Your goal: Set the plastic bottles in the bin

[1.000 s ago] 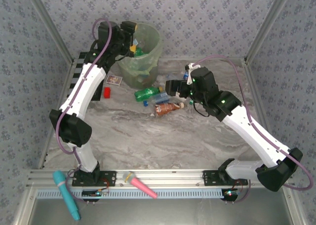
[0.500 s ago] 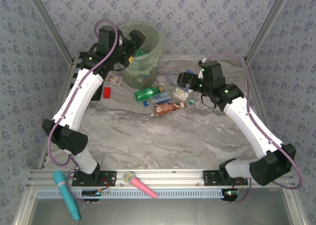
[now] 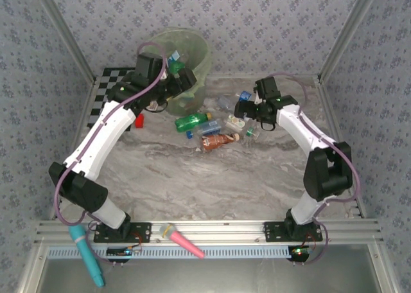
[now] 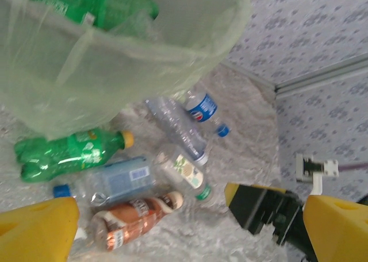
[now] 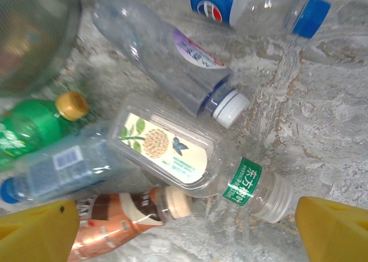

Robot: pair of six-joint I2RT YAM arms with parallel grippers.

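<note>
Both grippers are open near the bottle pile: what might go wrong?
1. The clear bottle with the green band lies against the brown bottle; the right gripper above them may catch both or knock one away.
2. The left gripper, by the bin, faces the same pile; the arms might collide.

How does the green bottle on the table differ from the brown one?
The green bottle is see-through green with a yellow cap; the brown bottle has a coppery wrap and a cream cap. The green bottle lies beside the bin; the brown bottle lies farther off. Both lie capped on their sides on the table.
</note>
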